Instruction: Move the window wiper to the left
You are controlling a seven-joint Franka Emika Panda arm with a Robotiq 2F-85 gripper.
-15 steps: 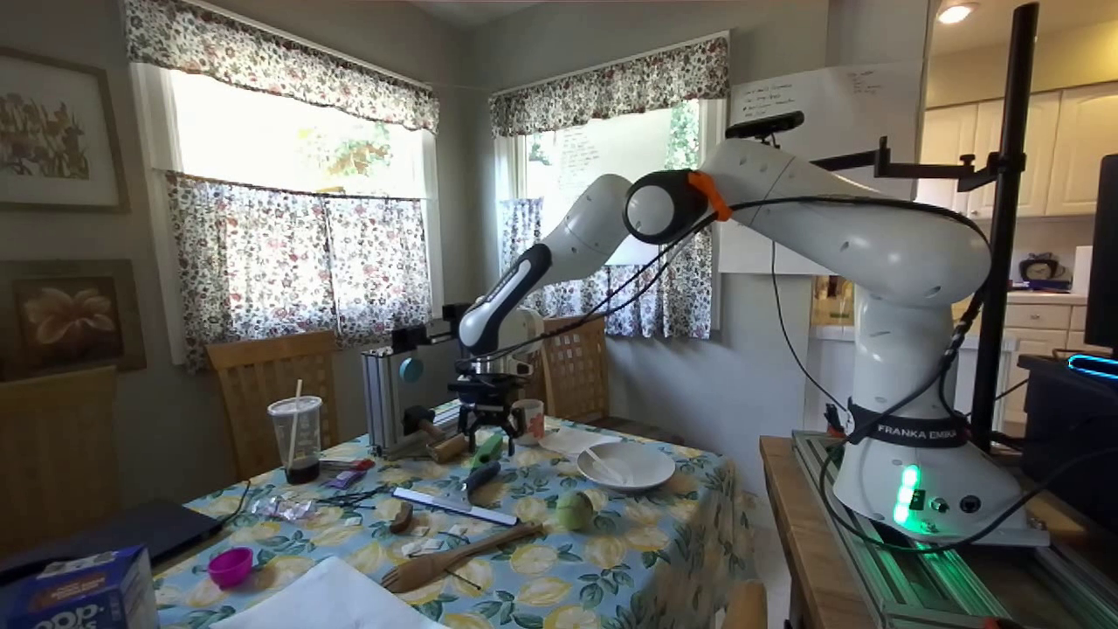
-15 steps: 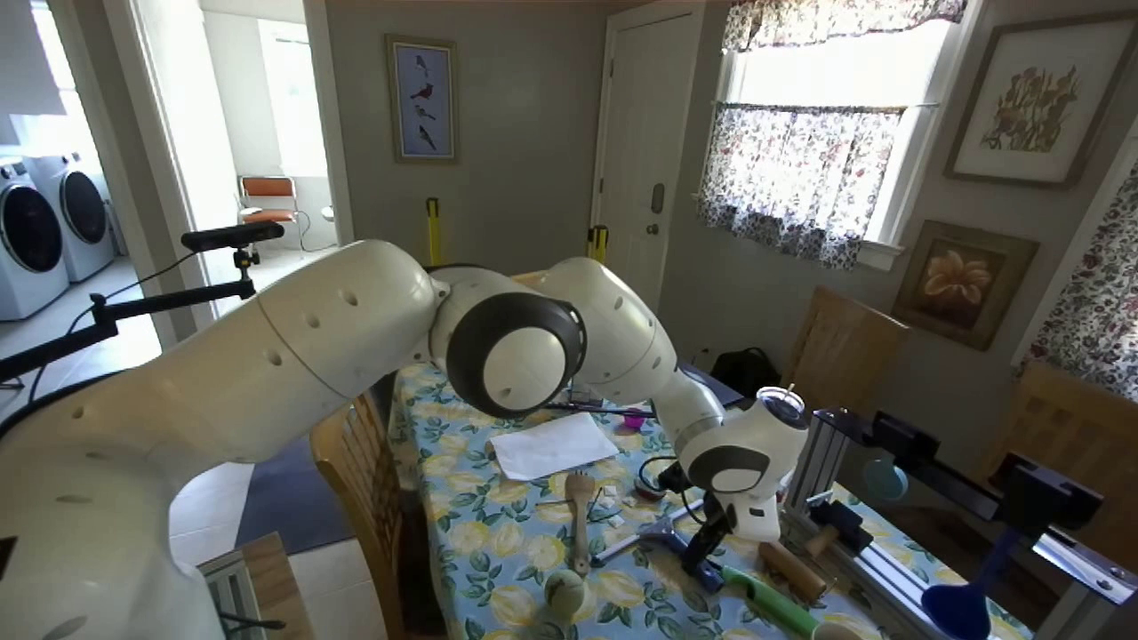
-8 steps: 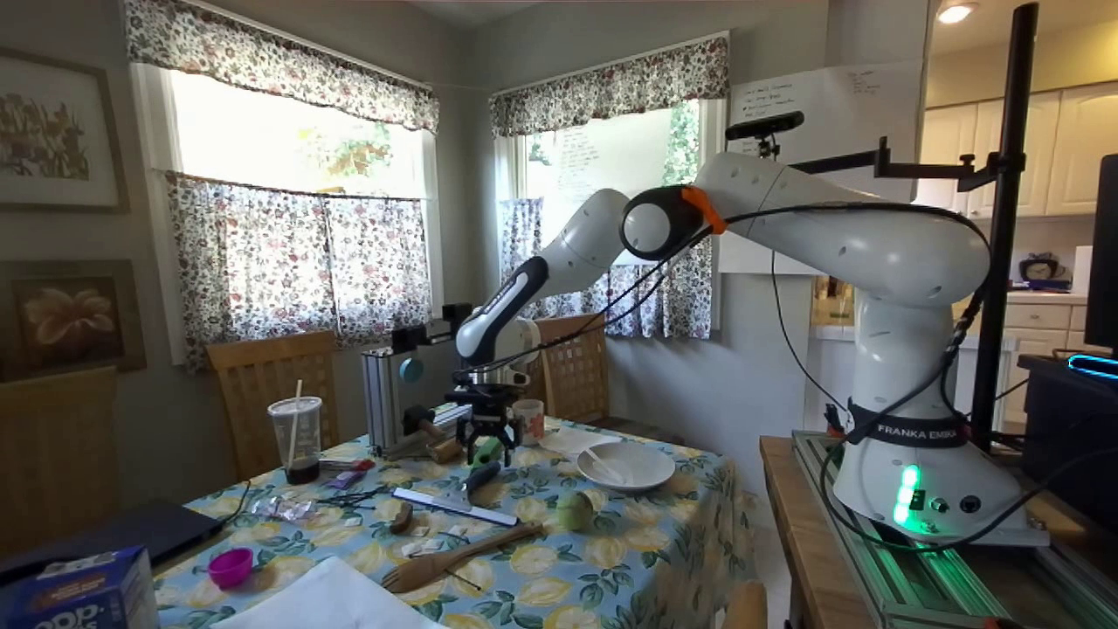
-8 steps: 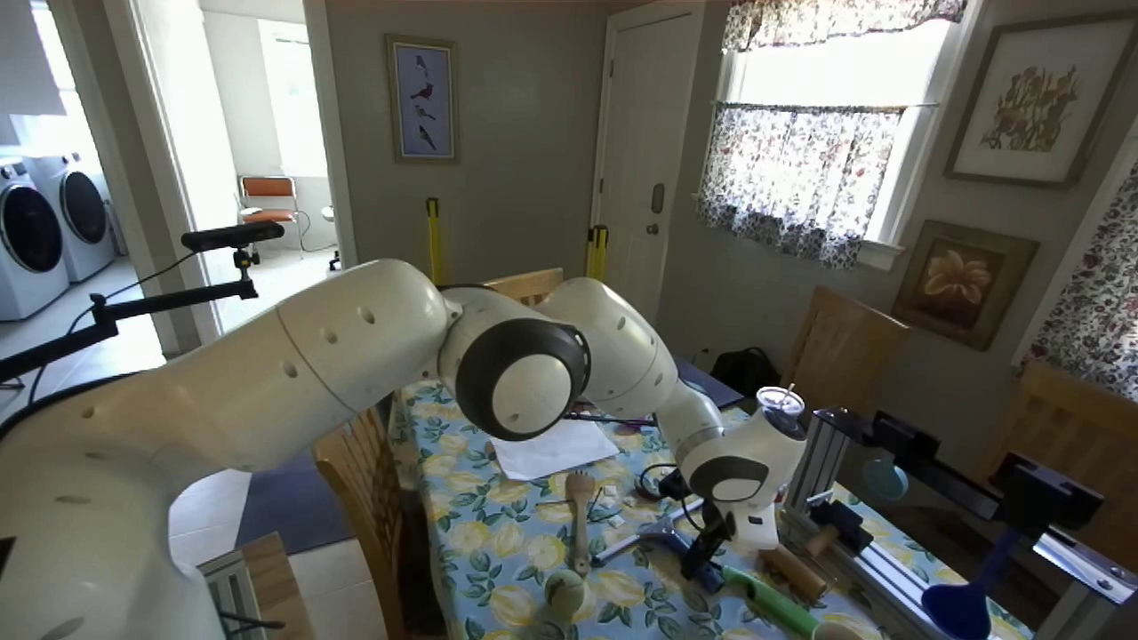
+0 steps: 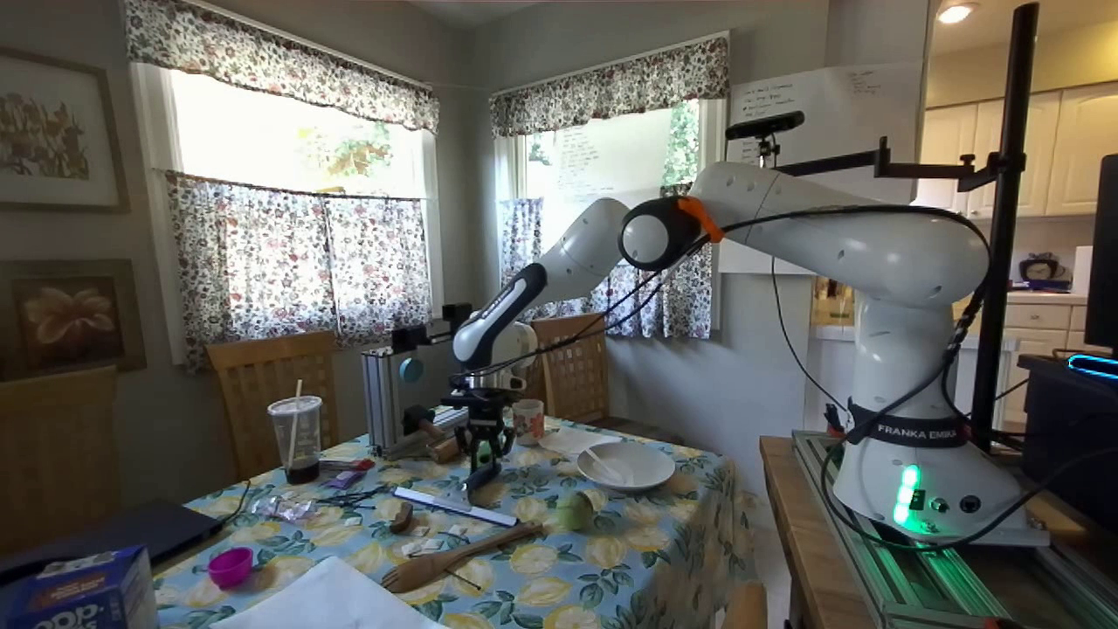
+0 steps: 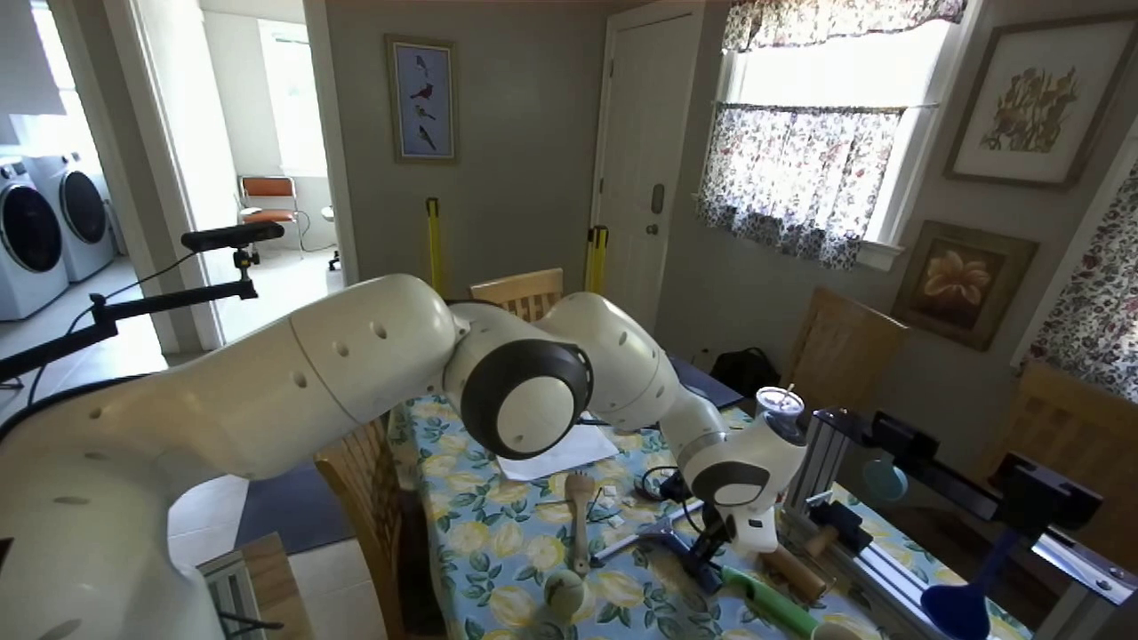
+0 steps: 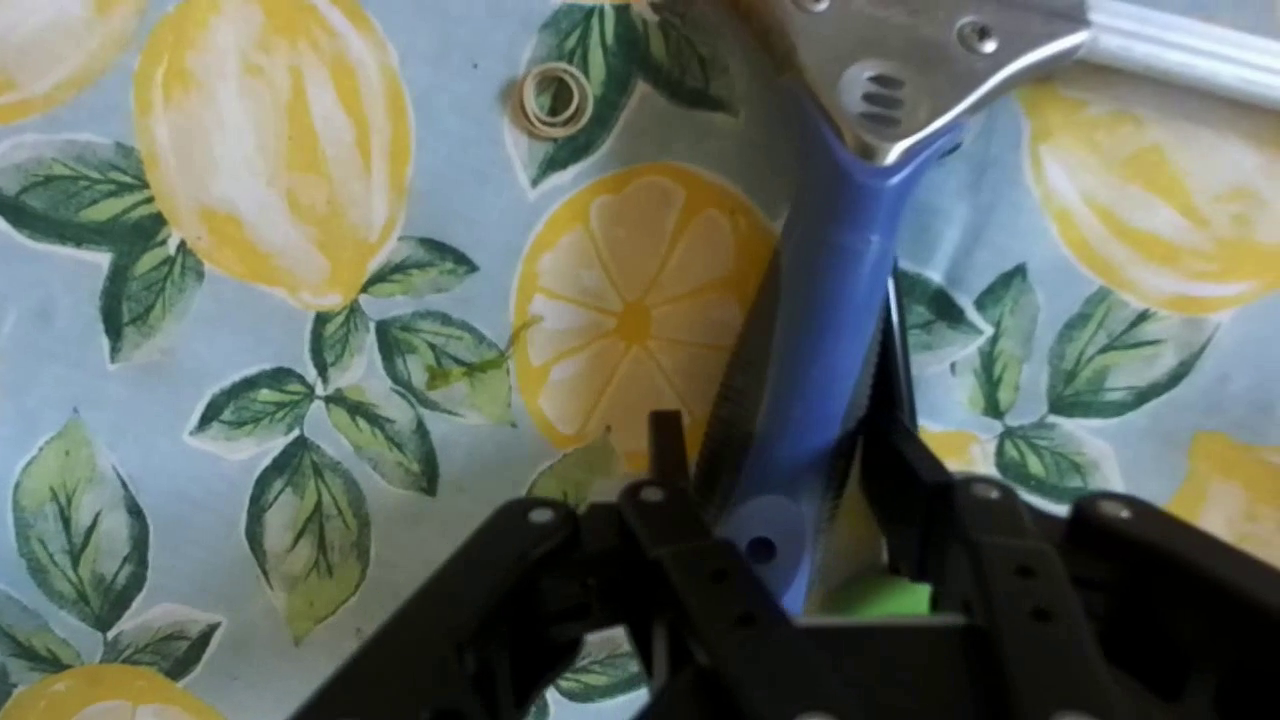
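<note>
The window wiper is a squeegee with a blue handle [image 7: 830, 300] and a silver metal head [image 7: 930, 60]. It lies flat on the lemon-print tablecloth in both exterior views, its long pale blade [image 5: 454, 505] pointing away from the arm's wrist. My gripper [image 7: 775, 430] is down at the handle's free end, with the handle between its fingers. The jaws are partly drawn in. In the wrist view a narrow strip of cloth shows between the left finger [image 7: 668, 445] and the handle. The right finger [image 7: 890, 460] appears close against it; contact is unclear.
A green-handled tool [image 6: 765, 597] and wooden roller [image 6: 793, 573] lie just past the handle's end. Near the blade are a wooden fork [image 5: 428, 570] and a pale green ball [image 5: 575, 511]. A white plate [image 5: 651, 472], mug [image 5: 528, 419] and metal frame [image 5: 382, 402] stand around.
The arm has come down so the gripper now sits lower, at the wiper's handle. Its jaws have drawn in from wide apart to a narrower gap around it. The wiper lies where it was.
</note>
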